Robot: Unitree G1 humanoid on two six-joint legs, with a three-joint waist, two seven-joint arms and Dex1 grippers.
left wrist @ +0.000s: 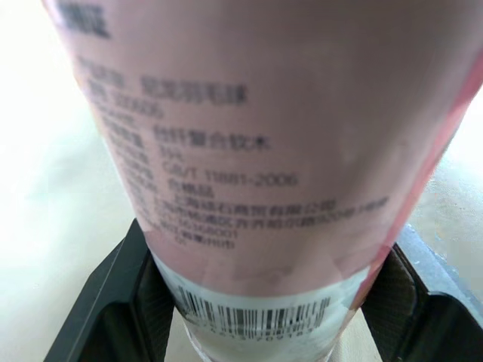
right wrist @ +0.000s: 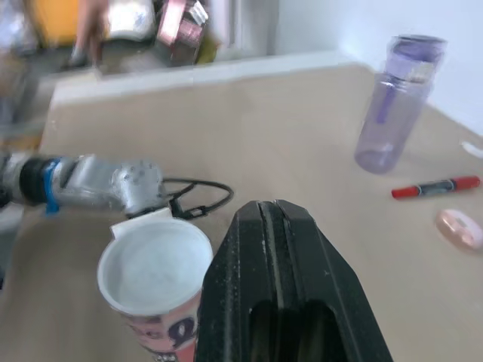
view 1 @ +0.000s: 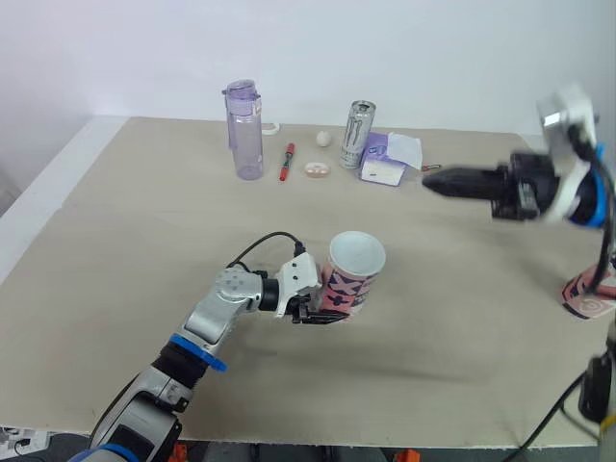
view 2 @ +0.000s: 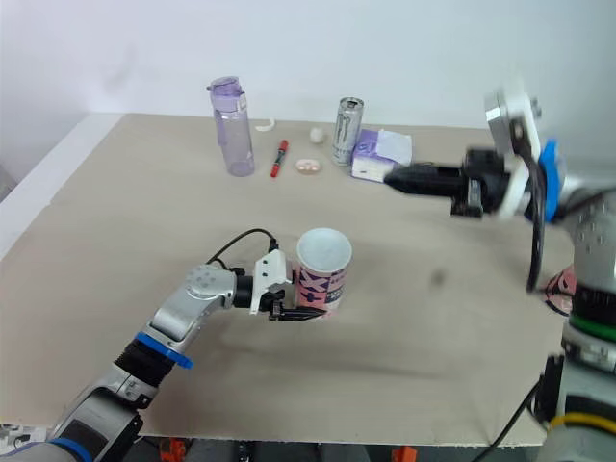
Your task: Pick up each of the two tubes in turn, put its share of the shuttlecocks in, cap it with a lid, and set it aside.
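Note:
A pink printed tube [view 1: 351, 274] with an open white mouth stands tilted near the table's middle. My left gripper [view 1: 320, 314] is shut on its lower part; in the left wrist view the black fingers [left wrist: 113, 302] press both sides of the tube [left wrist: 256, 151] level with its barcode. My right gripper [view 1: 429, 181] hovers high over the right half of the table, shut and holding nothing, pointing towards the left. The right wrist view shows its closed fingertips [right wrist: 268, 219] above and beside the tube's mouth [right wrist: 155, 264]. A second pink tube [view 1: 587, 298] lies at the right edge, partly hidden by my right arm.
Along the far edge stand a purple water bottle [view 1: 245, 130], a red marker [view 1: 287, 162], a drink can [view 1: 357, 135], a purple-and-white packet [view 1: 385, 162], a small white ball [view 1: 323, 139] and a pale round piece [view 1: 317, 169].

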